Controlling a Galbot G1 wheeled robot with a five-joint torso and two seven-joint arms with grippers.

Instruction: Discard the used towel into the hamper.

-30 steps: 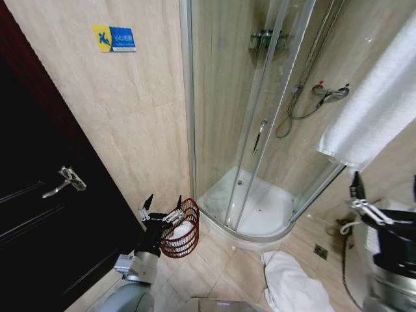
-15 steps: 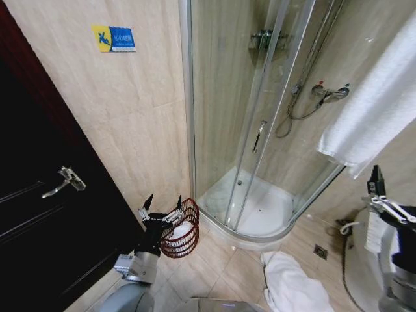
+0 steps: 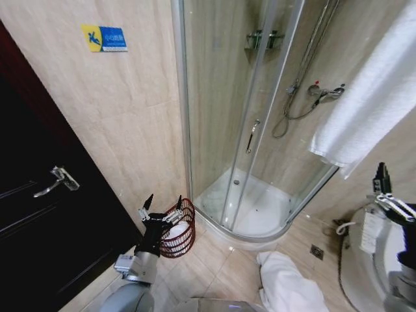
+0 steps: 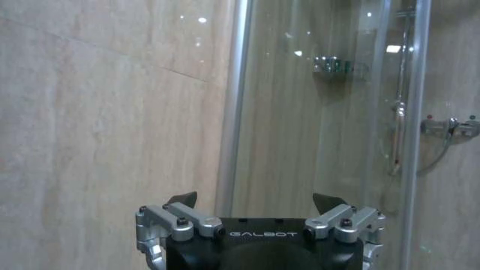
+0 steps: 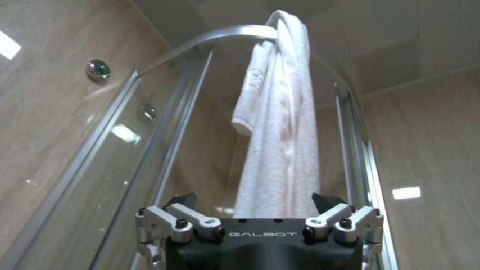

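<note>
Far left in the head view: a dark wooden door [image 3: 39,214] with a silver lever handle [image 3: 57,180], beside a beige tiled wall [image 3: 117,117] carrying a small yellow-and-blue sign [image 3: 104,38].

Low against that wall: the left gripper [image 3: 162,207], black with silver knuckles, fingers spread wide and empty, raised just in front of the hamper [image 3: 180,229], a small round dark reddish-brown open-weave wicker basket standing on the floor in the corner between wall and shower. Something white lying inside the hamper. Same spread fingers in the left wrist view [image 4: 255,199], pointed at the wall and the shower's metal frame.

Centre: a curved glass shower enclosure [image 3: 253,123] with a white tray [image 3: 260,211], a chrome mixer and hose [image 3: 318,91] inside.

On the floor tiles before the tray: a crumpled white towel [image 3: 289,286], well apart from the hamper.

Upper right: a long white towel [image 3: 370,97] draped over the top rail of the enclosure.

Far right edge: the right gripper [image 3: 390,195], held up beside a white toilet [image 3: 357,279], fingers open and empty, aimed up at the hanging towel [image 5: 277,124] in the right wrist view [image 5: 255,199].
</note>
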